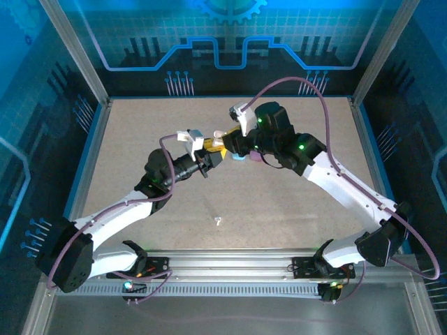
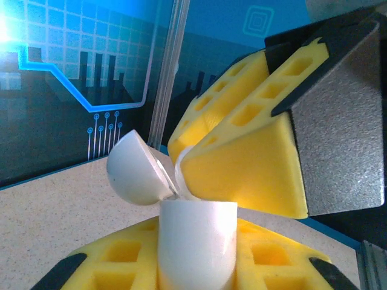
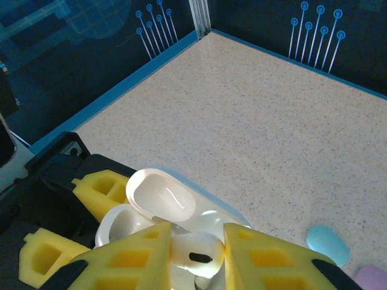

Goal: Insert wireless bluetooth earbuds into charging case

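top external showed the two arms meeting over the middle of the speckled beige table [image 1: 140,139]. the left pincer [image 1: 207,148], with yellow foam-padded fingers [image 2: 284,241], was clamped on the body of a glossy white rounded plastic charging case [image 2: 196,241]. in the left wrist view the case stood upright with its hinged lid [image 2: 134,169] open to the left. the right pincer [image 3: 196,241] hung over it, its yellow pads closed around a small white plastic earbud [image 3: 195,260] with a dark slot on it. the earbud sat right at the open mouth of the case, and i could not tell whether it was seated in its socket. in the right wrist view a light blue pebble-shaped piece [image 3: 326,244] and a pink-purple one [image 3: 372,279] lay just beside each other on the table, near the pincers. a tiny white piece [image 1: 218,222] lay alone nearer the arm bases, too small to identify.
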Robot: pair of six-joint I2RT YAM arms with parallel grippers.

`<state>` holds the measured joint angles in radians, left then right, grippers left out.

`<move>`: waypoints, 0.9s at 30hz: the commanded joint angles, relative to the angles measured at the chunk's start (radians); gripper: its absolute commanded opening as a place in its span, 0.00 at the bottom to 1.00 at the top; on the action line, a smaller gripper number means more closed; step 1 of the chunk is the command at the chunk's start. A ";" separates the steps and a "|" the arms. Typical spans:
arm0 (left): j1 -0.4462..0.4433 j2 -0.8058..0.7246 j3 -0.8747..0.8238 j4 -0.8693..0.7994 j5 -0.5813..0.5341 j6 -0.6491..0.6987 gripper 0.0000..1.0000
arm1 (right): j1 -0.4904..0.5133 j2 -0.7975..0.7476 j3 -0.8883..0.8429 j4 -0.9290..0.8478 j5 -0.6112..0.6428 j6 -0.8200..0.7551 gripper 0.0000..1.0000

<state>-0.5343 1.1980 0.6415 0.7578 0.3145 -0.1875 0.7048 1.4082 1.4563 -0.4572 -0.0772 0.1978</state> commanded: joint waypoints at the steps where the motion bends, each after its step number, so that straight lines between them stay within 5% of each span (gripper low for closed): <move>1: -0.006 -0.014 -0.012 0.106 -0.029 -0.029 0.20 | -0.007 -0.024 -0.015 -0.004 0.019 0.041 0.26; 27: -0.007 0.000 -0.039 0.235 -0.043 -0.052 0.19 | -0.073 -0.032 0.004 0.018 -0.180 0.176 0.40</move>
<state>-0.5343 1.1980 0.6075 0.8963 0.2852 -0.2245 0.6479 1.4017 1.4525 -0.4335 -0.2142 0.3454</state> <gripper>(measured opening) 0.234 0.392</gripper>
